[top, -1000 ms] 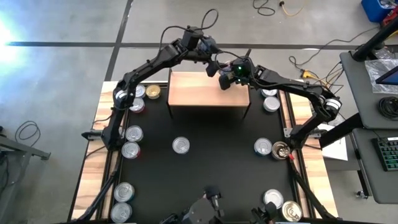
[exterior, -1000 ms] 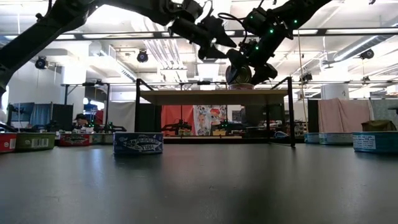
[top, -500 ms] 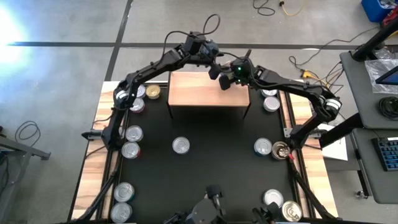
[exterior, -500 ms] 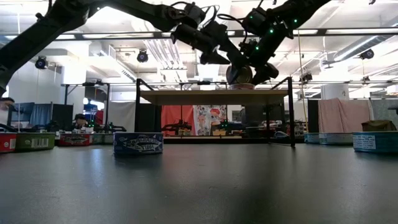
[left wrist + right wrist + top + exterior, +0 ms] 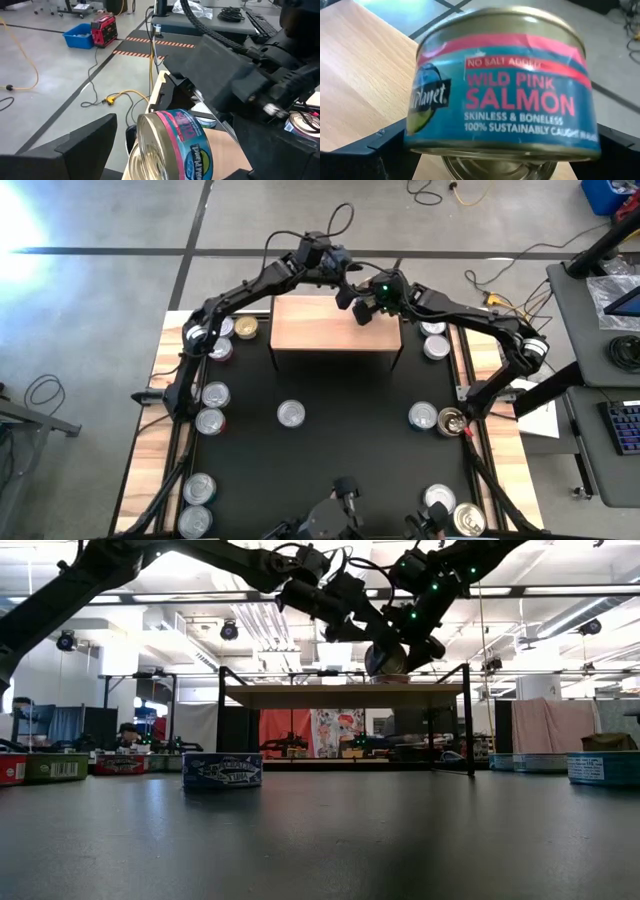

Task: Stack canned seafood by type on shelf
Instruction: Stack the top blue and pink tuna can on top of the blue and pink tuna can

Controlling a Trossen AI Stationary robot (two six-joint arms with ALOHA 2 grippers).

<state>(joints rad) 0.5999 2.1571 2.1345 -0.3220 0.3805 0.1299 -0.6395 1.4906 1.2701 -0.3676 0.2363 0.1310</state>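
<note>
Fig.: early stage of stacking job. Can [image 5: 500, 100] w/ pink-and-blue salmon label gripped in right tool [image 5: 362, 308], jaws spread wide round its sides, hanging just above far right corner of shelf [image 5: 310, 330]; in low view, clearly off the wood top, not yet set down. Left tool [image 5: 346, 290] close beside same can, approaching from far side, jaws wide, holding nothing as far as visible; contact w/ can not determinable. Shelf top otherwise bare in high view: a can already placed, beneath the held one. Remaining cans, over a dozen, spread round the surface [image 5: 150, 440]: cluster near left arm base [image 5: 222, 328], pair further down left edge [image 5: 214, 394], pair at near left corner [image 5: 200, 488], single at centre of black mat [image 5: 291, 413], pair by right arm base [image 5: 436, 347], pair mid right [image 5: 423, 416], pair at near right corner [image 5: 438, 498]. Labels on these mostly unreadable from above, so types not sortable by eye here; low view shows red, green and blue sides. Est. progress: a can already on shelf, held can pending release; nearly all picking, sorting by type and stacking left to do.
</note>
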